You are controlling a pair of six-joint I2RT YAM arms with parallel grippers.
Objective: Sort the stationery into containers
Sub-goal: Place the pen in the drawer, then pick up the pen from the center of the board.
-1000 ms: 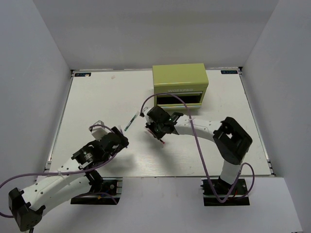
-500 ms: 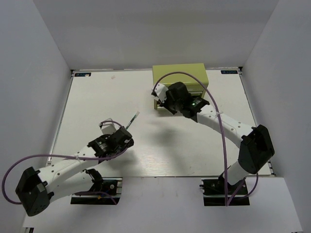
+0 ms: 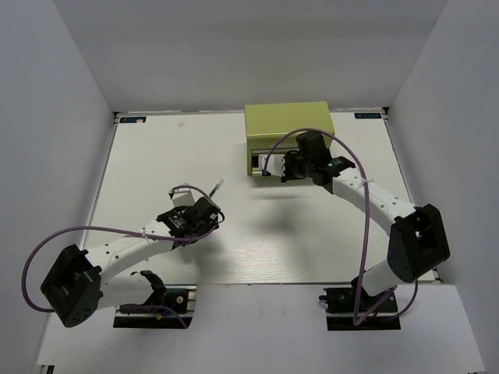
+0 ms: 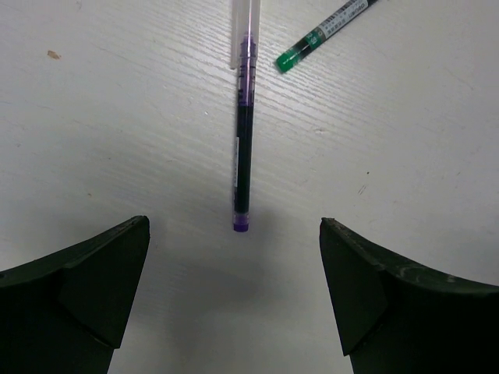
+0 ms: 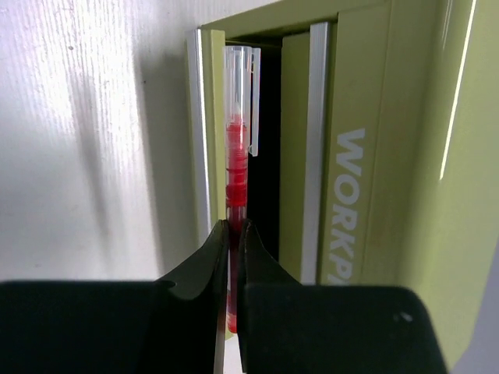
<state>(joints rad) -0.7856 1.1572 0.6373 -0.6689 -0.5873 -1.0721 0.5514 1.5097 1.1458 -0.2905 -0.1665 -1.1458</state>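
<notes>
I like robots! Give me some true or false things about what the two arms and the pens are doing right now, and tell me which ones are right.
1. The right gripper is pinching a red pen. True.
2. The left gripper is holding the purple pen. False: its jaws are wide open, and the purple pen lies on the table, untouched.
3. The red pen is lined up with a dark gap in the front of the olive chest. True.
4. The green pen is inside the chest. False: it lies on the table, near the purple pen.
</notes>
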